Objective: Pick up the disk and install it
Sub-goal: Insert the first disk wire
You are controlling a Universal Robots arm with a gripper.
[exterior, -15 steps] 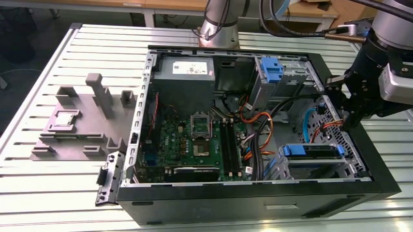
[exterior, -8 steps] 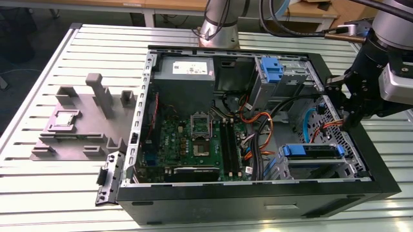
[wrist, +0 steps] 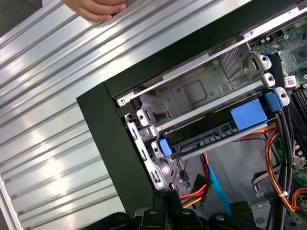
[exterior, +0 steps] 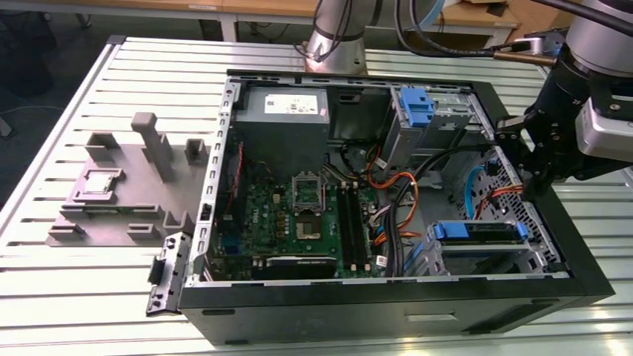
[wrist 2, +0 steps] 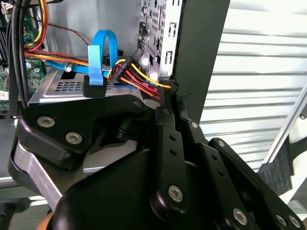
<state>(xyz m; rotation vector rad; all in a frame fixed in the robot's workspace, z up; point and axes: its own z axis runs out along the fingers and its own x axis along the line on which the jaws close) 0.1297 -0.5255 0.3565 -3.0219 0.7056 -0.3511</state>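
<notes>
So the slatted metal tabletop (exterior: 89,297) is carrying the whole setup, and the open black computer case (exterior: 396,311) is lying on its side on it, insides facing up. To the exterior view's left of the case, a grey fixture block (exterior: 118,200) with upright posts is sitting on the slats. Inside the case, the green motherboard (exterior: 296,215) is taking up the middle, with orange and red cables (exterior: 396,200) snaking past it.

The arm is hanging over the case wall on the exterior view's right, and the tool (exterior: 539,174) is right at that edge, near the drive cage. Its fingers (wrist 2: 165,139) are looking closed on the red, yellow and orange cables in the second wrist view.

The disk (wrist: 220,127) is sitting in the drive bay with its blue rails showing at both ends; it's also showing in the exterior view (exterior: 479,231).

A person's hand (wrist: 96,7) is resting on the slats in the first wrist view.
</notes>
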